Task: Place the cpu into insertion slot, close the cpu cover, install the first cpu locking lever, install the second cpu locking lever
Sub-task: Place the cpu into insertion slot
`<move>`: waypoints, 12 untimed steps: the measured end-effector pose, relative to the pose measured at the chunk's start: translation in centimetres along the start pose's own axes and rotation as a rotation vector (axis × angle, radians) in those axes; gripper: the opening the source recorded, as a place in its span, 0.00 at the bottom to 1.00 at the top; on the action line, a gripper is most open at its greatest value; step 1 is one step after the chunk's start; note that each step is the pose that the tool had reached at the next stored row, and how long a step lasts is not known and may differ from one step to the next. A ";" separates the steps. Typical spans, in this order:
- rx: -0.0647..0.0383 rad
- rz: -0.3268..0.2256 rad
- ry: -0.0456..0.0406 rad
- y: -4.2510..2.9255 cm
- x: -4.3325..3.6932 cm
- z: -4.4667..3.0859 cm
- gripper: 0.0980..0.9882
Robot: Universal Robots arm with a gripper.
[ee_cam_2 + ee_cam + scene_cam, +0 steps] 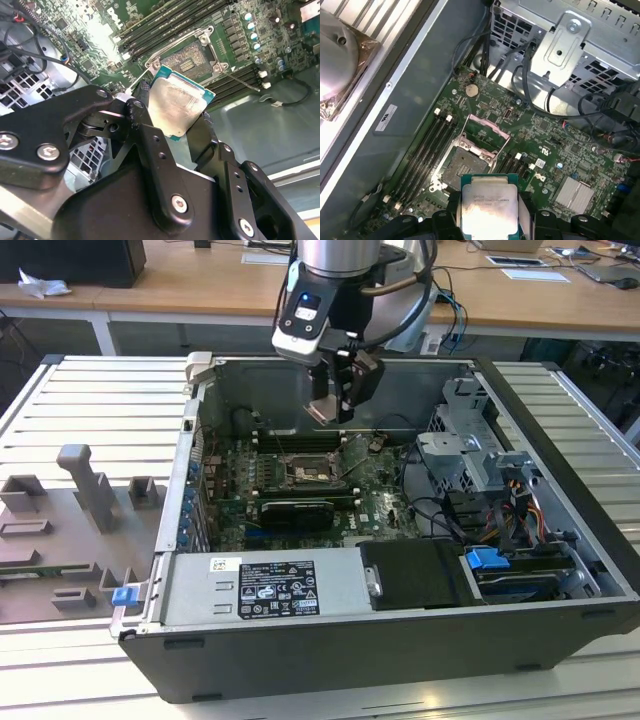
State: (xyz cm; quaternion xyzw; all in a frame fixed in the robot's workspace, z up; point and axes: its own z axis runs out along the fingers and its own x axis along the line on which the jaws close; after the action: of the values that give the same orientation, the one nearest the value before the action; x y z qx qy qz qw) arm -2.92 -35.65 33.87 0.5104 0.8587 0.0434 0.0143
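Closest to the lens, in both wrist views, are the black fingers (pixel 150 145) of the gripper (pixel 175 117). They pinch the cpu (pixel 176 106) by two opposite edges, with its pale metal face turned to the cameras. The chip hangs above the green motherboard (pixel 555 150) and touches nothing but the fingers. Beneath it, a little further away, lies the insertion slot (pixel 465 169), a dark square recess, uncovered. On the far side of the slot the cpu cover (pixel 490 125) appears tipped up and open, though I cannot tell its exact angle. Long black memory slots (pixel 422 150) run beside the socket. In the exterior view, the dark front wall of the open computer case (pixel 300 670) takes the lower middle of the frame. Then comes the power supply (pixel 200 590), then the motherboard. The gripper holds the cpu in the upper middle, over the slot and apart from it. A metal drive cage (pixel 470 450) stands at the exterior view's right, grey fixtures (pixel 85 485) at its left, and wooden desks (pixel 200 280) along the top.
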 end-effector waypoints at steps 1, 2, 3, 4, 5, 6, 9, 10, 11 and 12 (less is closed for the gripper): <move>0.000 0.008 -0.0007 0.00 0.00 0.00 0.50; 0.000 0.020 -0.0019 0.00 0.00 0.01 0.50; -0.001 0.029 -0.0026 0.00 0.00 0.01 0.50; -0.001 0.037 -0.0034 0.00 0.00 0.02 0.50; -0.001 0.045 -0.0040 0.00 0.00 0.03 0.50; -0.001 0.051 -0.0046 0.00 0.00 0.03 0.50; -0.002 0.080 -0.0072 0.00 0.00 0.07 0.50; -0.002 0.091 -0.0080 -0.01 0.00 0.09 0.50; -0.002 0.104 -0.0093 -0.01 0.00 0.12 0.50; -0.002 0.118 -0.0106 -0.02 0.00 0.17 0.50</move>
State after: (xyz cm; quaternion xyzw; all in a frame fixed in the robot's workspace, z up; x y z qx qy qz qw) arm -2.92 -35.65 33.70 0.5602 0.8271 0.0424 0.0168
